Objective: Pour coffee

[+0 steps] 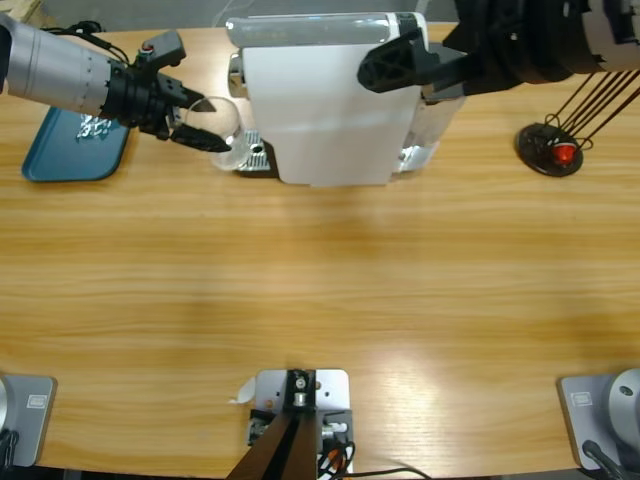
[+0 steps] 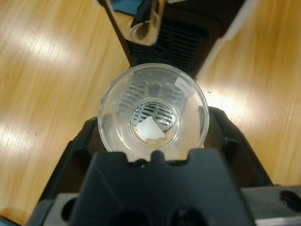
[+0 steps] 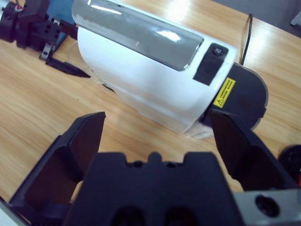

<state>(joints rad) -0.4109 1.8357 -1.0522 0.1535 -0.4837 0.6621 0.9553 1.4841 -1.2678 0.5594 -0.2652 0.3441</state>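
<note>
The left gripper point(image 1: 203, 128) grasps a clear glass cup point(image 2: 154, 109) at the coffee machine point(image 1: 325, 95), toward ten o'clock on the surface point(image 1: 320, 290); I cannot make out coffee inside. The right gripper point(image 3: 157, 136) hangs released over the machine's one o'clock end

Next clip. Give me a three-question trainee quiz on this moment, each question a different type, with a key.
1. True or false: the left gripper holds the glass cup.
2. The right gripper is: A) shut on the coffee machine, B) open above it, C) over the blue tray.
3. Fill in: the cup is held beside the machine's ___.

Key: 1 true; 2 B; 3 drip tray.
</note>
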